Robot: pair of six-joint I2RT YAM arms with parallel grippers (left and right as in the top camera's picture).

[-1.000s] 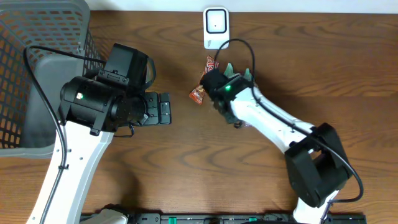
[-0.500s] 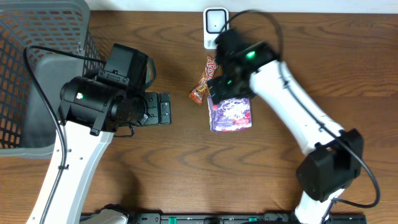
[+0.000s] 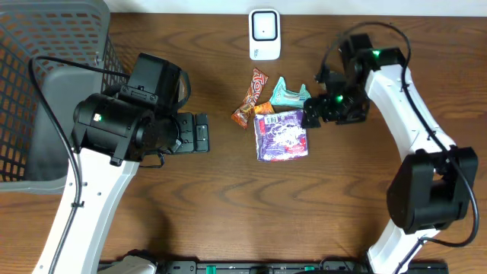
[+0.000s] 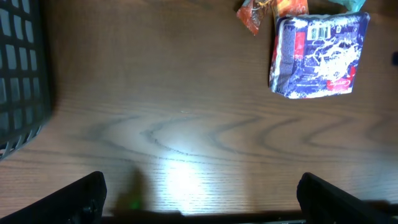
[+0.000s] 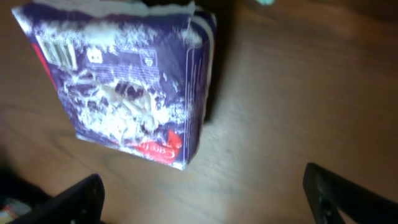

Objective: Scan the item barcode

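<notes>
— From above, where is the packet (image 3: 281,135)?

— Flat on the table (image 3: 228,213), mid-table, below the white scanner (image 3: 264,34) and touching a sweet wrapper (image 3: 251,99). The right gripper (image 3: 313,116) sits just beside its upper right corner; the left gripper (image 3: 202,134) is well apart on the other side, near the basket (image 3: 46,91).

— And the left wrist view?

— Fingers spread wide, nothing between them. The packet (image 4: 320,55) lies far ahead and to one side, barcode (image 4: 320,30) face up.

— Right wrist?

— Released too, holding nothing. The packet (image 5: 124,87) lies close ahead, off to the left, long edge running away from the gripper. I judge the right arm better placed to pick it up.
</notes>
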